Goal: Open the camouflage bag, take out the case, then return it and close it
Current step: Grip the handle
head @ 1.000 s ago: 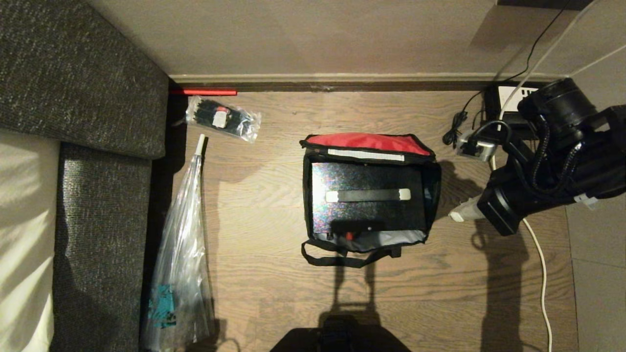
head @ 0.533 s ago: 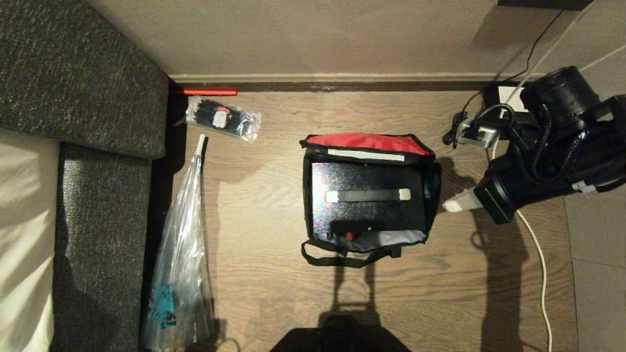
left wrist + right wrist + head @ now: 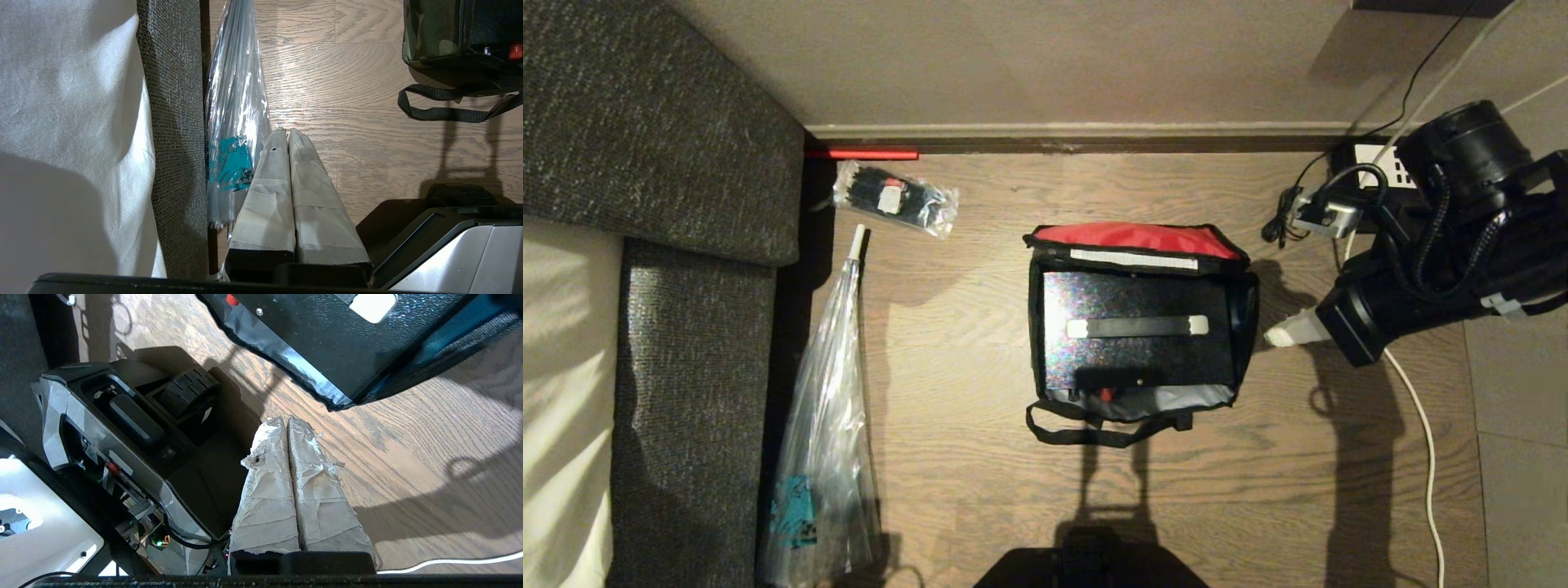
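We see the camouflage bag (image 3: pixel 1139 327) standing open in the middle of the wooden floor (image 3: pixel 980 482), a little before the wall. Its lid is folded back toward the wall and shows a red inner side with a pale strip under it. The outside fabric is green and olive camouflage, which the left wrist view shows at one corner (image 3: pixel 429 36). Silvery-grey lining shows along the near edge, and a black strap (image 3: pixel 1094 433) lies loose on the floor in front of the bag.

The case (image 3: pixel 1135 331) sits inside the bag and nearly fills it. It is black and glossy, with a flat handle with pale ends across its top and a small red button at the near side.

The right gripper (image 3: pixel 1278 335) is just beside the right side of the bag, apart from it, with its wrapped fingers (image 3: pixel 294 473) pressed together and holding nothing. The left gripper (image 3: pixel 288 134) is held higher than the right one, also with fingers together and empty.

The floor is of brown wood planks, with a beige wall (image 3: pixel 1054 57) behind. A dark grey sofa (image 3: pixel 662 147) stands at the left, and a folded clear plastic umbrella (image 3: pixel 829 408) lies beside it. A small plastic bag (image 3: pixel 894 196) with dark contents lies near the wall. At the right, a white cable (image 3: pixel 1425 457) runs over the floor.
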Controlling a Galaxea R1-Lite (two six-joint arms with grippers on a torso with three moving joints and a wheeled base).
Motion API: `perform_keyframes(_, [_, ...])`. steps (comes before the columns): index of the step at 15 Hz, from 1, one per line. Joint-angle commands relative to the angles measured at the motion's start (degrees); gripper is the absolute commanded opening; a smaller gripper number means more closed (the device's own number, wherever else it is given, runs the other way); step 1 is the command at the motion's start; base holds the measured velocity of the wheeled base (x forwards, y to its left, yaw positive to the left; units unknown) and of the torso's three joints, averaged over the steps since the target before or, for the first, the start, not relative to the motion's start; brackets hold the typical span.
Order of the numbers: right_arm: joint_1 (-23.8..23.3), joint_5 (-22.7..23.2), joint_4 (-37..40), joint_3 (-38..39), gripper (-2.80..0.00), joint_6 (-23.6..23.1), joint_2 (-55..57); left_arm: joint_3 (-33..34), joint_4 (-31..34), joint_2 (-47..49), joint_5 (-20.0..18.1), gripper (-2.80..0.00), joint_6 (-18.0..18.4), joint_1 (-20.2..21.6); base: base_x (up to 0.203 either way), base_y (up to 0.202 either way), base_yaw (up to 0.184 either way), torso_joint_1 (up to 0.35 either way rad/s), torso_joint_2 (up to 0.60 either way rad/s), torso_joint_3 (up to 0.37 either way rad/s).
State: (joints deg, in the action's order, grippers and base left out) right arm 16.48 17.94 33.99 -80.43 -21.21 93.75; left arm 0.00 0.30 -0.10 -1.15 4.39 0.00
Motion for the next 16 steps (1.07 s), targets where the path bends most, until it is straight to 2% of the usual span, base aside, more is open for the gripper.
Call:
perform_keyframes(1, [0.04,0.07,0.20,-0.07,-2.80,0.04,-0.15,0.09,0.04,0.10,0.09,-2.80,0.01,0.00,0.000,0.000,0.000,0.000,0.00,0.000])
perform_keyframes(11, [0.04,-0.80,0.29,0.13,-2.80,0.68,-0.80,0.09,-0.03,0.10,-0.08,-2.80,-0.26,0.00,0.000,0.000,0.000,0.003,0.00,0.136])
perform_keyframes(13, [0.15,-4.60,0.21,0.54,-2.80,0.25,0.23,0.09,-0.03,0.10,-0.08,-2.80,-0.34,0.00,0.000,0.000,0.000,0.003,0.00,0.036])
perform_keyframes(16, [2.73,-15.39,-0.25,-0.02,-2.80,-0.60,4.25,0.09,-0.03,0.10,-0.05,-2.80,-0.34,0.00,0.000,0.000,0.000,0.000,0.00,0.000])
